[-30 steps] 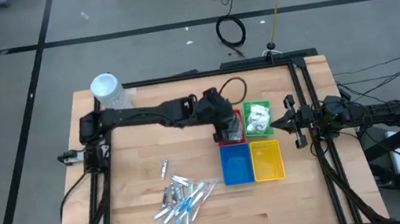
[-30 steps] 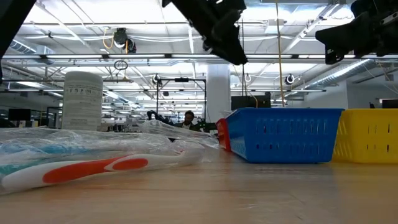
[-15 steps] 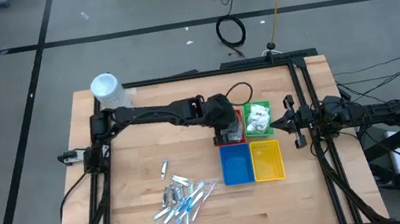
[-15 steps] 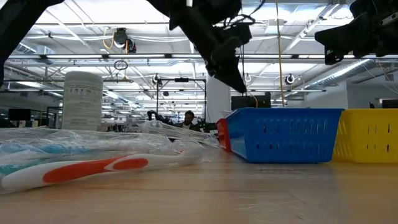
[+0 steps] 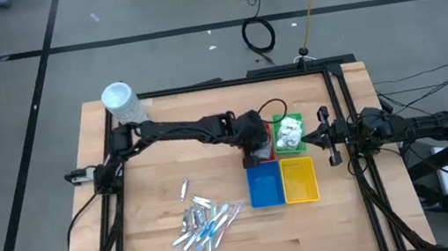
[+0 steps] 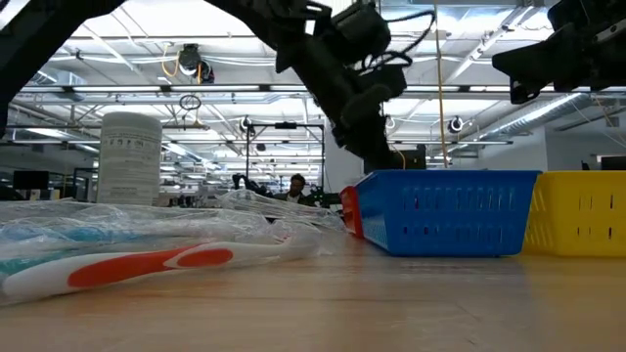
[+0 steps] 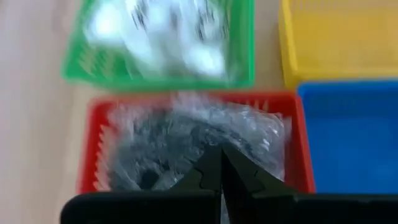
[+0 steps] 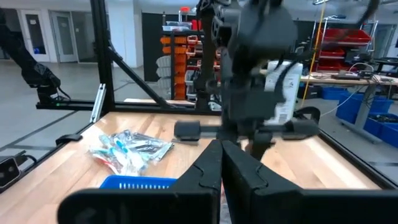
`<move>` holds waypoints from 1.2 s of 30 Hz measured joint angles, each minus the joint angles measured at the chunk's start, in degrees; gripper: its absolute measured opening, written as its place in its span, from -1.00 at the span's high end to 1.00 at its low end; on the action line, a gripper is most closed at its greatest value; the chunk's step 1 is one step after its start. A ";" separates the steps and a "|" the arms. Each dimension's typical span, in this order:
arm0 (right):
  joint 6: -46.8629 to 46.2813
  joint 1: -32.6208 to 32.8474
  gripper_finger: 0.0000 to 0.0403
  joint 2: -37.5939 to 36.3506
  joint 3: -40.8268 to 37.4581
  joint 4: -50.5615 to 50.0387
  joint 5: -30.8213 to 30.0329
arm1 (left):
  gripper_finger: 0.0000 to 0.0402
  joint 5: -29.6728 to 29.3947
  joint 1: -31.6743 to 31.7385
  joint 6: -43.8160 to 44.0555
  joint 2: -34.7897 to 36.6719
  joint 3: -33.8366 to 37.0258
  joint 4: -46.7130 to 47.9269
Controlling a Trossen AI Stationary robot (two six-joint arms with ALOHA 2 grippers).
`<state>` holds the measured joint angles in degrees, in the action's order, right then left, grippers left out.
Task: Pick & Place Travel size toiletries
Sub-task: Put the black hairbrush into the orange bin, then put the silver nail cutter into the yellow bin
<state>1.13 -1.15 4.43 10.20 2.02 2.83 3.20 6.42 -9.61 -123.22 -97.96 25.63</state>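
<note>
Since the dark bundles (image 7: 186,146) look soft, light and crinkly, pinch one's wrap; left hand (image 7: 222,163) is pressed together over the red tray (image 7: 96,152); right hand (image 8: 222,155) too, but by the green one.

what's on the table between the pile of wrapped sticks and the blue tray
Nothing: in the high view, bare wood runs from the stick pile to the blue tray. The low view shows the same bare stretch.

Grey floor (image 5: 15,94), black cable coil (image 5: 260,35), ceiling strip lights (image 6: 225,90).
</note>
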 joint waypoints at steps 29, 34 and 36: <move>-0.04 0.00 1.00 0.11 0.00 -0.08 0.20 | 0.99 3.21 0.66 1.24 -3.95 0.24 -0.46; -0.04 0.00 1.00 0.11 0.00 -0.07 0.20 | 0.98 -1.33 -0.11 -0.98 1.23 0.07 -1.09; -0.09 0.00 1.00 0.11 0.00 -0.07 0.20 | 0.99 -1.97 -0.17 -0.95 3.04 0.07 -0.41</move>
<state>1.03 -1.15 4.54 10.20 1.96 3.02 1.23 6.24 -10.56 -120.19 -97.89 25.22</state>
